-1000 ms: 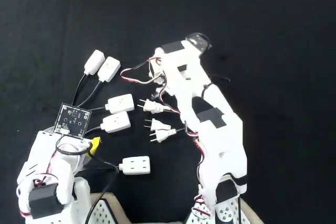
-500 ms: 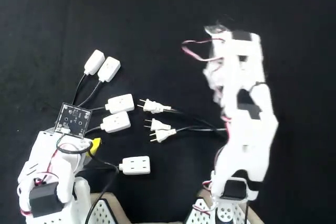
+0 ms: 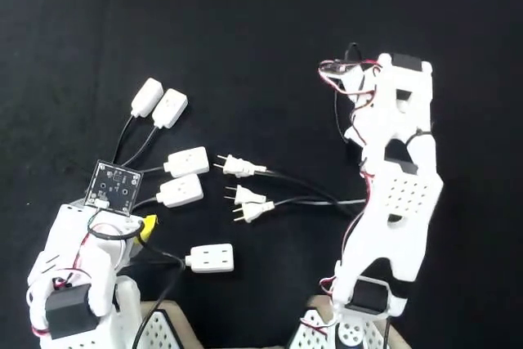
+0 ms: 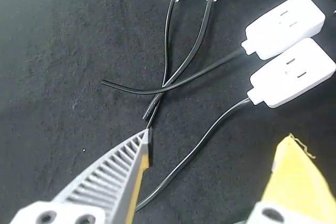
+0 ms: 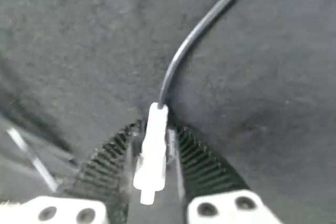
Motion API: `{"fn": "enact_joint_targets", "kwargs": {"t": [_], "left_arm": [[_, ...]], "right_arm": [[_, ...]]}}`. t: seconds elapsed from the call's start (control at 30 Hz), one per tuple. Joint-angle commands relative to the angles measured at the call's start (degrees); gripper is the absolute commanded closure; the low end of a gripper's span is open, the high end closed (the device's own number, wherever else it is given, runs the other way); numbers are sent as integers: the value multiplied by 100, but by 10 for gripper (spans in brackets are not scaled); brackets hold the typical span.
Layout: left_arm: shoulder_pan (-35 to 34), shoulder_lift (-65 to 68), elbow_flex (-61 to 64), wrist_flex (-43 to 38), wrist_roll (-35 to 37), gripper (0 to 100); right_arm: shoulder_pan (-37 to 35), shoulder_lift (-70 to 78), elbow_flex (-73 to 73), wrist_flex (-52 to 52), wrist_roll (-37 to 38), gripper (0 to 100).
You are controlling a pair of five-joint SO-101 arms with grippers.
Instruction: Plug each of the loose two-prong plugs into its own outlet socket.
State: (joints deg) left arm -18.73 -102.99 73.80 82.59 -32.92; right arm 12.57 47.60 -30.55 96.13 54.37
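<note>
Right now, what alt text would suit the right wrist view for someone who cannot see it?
The right gripper is shut on a white plug, gripped between its ribbed fingers. The plug's black cord curves away over the black table cloth.

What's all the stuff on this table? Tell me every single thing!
sockets: five, white, left half of the table.
plugs: three loose, white, mid-table, prongs toward the sockets.
held plug: one, white, between the right gripper's fingers.
cords: several, black, on sockets and plugs.
table: one, black.
left arm: white, near left corner.
left gripper: open, one grey finger, one yellow, above socket cords.
right arm: white, right side.
right gripper: shut on the held plug.
</note>
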Motion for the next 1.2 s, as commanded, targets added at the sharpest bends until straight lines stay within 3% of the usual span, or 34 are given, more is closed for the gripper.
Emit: {"fn": "enact_joint_targets", "kwargs": {"t": [0.0, 0.33, 0.47, 0.6, 0.87, 1.03, 1.17], "left_arm": [[57, 44, -31, -44, 35, 636], [57, 35, -31, -44, 35, 636], [57, 35, -31, -44, 35, 636], [57, 35, -31, -35, 35, 636], [66, 35, -31, -35, 26, 636], [92, 26, -40, -62, 44, 636], [602, 18, -31, -62, 53, 636]], "right_arm": [[-123, 31, -532, 501, -35, 877], [-273, 119, -295, 510, -369, 880], [-255, 119, -268, 510, -510, 988], [-255, 119, -268, 510, -571, 954], [-360, 40, 136, 510, -809, 988], [-378, -760, -136, 510, -1292, 988], [-668, -2026, 31, 510, -1486, 988]]}}
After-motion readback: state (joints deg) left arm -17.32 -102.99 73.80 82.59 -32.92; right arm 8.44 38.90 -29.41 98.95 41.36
